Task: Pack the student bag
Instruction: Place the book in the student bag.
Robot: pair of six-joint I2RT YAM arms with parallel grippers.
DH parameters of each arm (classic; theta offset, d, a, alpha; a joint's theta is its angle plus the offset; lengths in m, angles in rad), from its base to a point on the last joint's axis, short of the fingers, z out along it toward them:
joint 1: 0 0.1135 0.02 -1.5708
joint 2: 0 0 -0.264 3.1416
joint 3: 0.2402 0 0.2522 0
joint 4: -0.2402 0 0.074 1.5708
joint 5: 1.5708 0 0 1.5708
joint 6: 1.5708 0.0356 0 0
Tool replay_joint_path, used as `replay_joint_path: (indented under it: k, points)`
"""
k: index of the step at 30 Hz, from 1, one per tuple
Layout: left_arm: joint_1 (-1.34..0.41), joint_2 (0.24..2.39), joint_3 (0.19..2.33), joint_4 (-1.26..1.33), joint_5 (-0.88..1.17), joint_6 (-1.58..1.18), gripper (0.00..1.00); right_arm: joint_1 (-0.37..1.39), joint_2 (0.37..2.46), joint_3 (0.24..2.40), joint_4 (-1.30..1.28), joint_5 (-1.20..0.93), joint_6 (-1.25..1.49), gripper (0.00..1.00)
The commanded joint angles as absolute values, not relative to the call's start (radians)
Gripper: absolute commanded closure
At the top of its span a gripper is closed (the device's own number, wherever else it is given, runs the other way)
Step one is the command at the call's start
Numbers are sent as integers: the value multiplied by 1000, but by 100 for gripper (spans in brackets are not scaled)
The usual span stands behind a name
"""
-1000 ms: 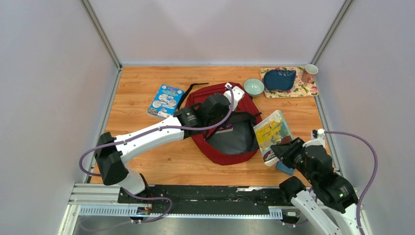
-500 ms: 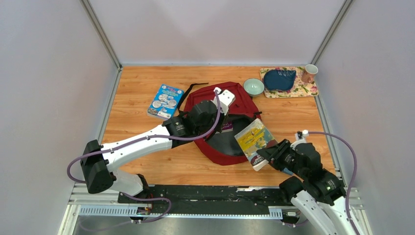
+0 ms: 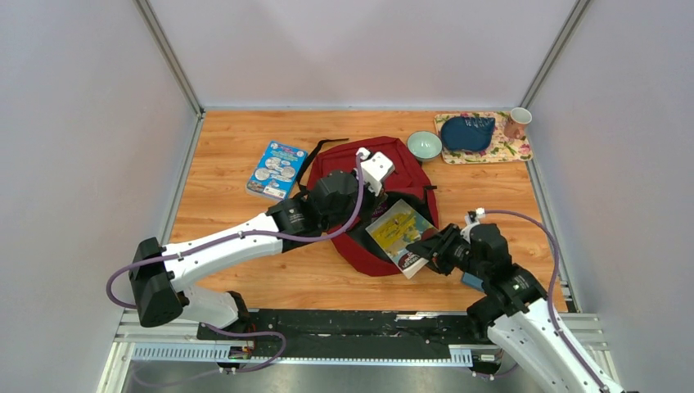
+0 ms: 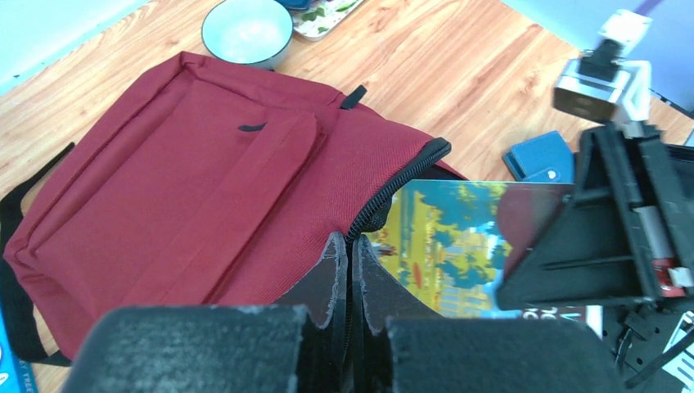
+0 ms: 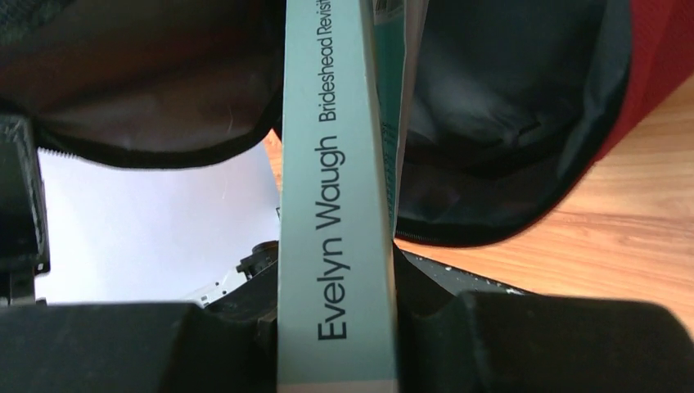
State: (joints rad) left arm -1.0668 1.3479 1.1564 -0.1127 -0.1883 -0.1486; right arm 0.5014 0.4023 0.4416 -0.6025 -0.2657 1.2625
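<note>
So in the last second the right gripper [image 3: 421, 247] swung the yellow book [image 3: 395, 232] left, from beside the student bag [image 3: 335, 160] to over its open mouth, turning it on the way, and the left gripper [image 4: 349, 246] pulled back a bit toward the near-left with the bag's edge.

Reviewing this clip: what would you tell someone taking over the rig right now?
Left gripper: shut on the student bag at its zipper edge, holding the mouth open.
Right gripper: shut on the yellow book, far end at the mouth, not fully in.
Done: bag open.
Left: push book in, release; blue book and blue wallet lie outside.
</note>
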Motion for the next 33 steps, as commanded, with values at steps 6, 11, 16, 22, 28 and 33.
replay_joint_path:
  k: [6, 11, 16, 22, 28, 33]
  points:
    - [-1086, 1278, 1143, -31, -144, -133, 100, 500, 670, 431, -11, -321, 1351, 100]
    - [-1088, 1270, 1138, -34, -147, -140, 100, 497, 793, 379, 250, -276, 1443, 100]
    - [-1088, 1267, 1132, -34, -147, -158, 100, 505, 940, 351, 424, -199, 1465, 100]
    - [-1088, 1273, 1140, -40, -161, -186, 100, 583, 1158, 325, 684, -57, 1551, 100]
    - [-1088, 1276, 1140, -69, -199, -216, 100, 693, 1385, 396, 830, 179, 1597, 100]
    - [-1088, 1273, 1134, -91, -206, -238, 100, 695, 1625, 482, 897, 247, 1678, 97]
